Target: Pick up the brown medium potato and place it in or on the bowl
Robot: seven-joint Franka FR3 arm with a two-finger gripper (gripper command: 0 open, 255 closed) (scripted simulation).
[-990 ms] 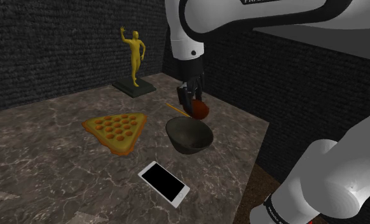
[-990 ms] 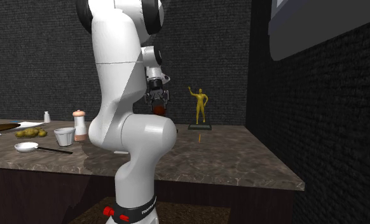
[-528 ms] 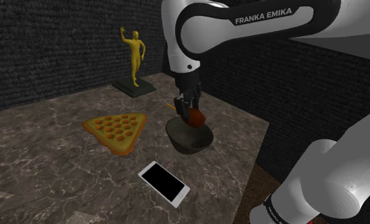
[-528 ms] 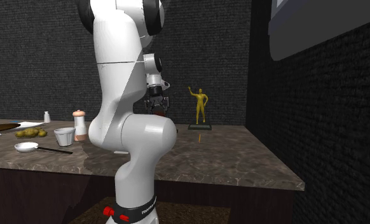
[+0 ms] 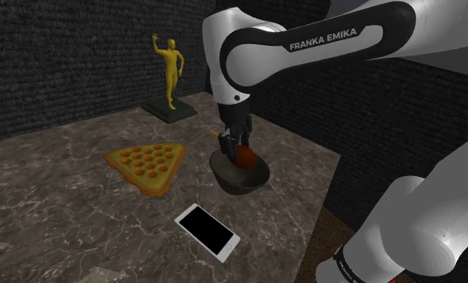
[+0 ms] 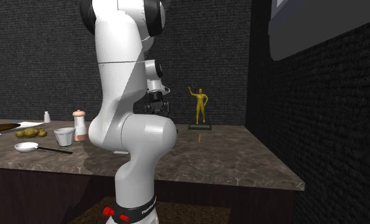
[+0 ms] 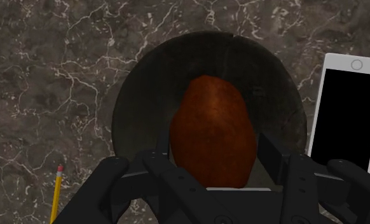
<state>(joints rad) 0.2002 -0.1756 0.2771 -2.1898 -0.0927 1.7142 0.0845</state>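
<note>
A reddish-brown potato [image 5: 244, 154] is clasped between the black fingers of my gripper [image 5: 234, 147], which is shut on it. It hangs right over the dark round bowl [image 5: 242, 178] on the marble counter, its lower end about level with the bowl's rim. In the wrist view the potato [image 7: 212, 130] covers the middle of the bowl [image 7: 134, 95], with my gripper [image 7: 215, 158] gripping its sides. In the second exterior view the gripper [image 6: 154, 106] peeks out from behind the white arm.
An orange triangular tray [image 5: 146, 163] and a gold statue [image 5: 170, 71] stand further along the counter. A phone [image 5: 207, 230] lies close to the bowl, a pencil [image 7: 56, 191] on its other side. A cup [image 6: 65, 135], shaker [image 6: 80, 124] and small potatoes [image 6: 30, 133] sit far off.
The gripper has come down with the potato, from above the bowl's far rim to just over its opening. Its grip has not changed.
</note>
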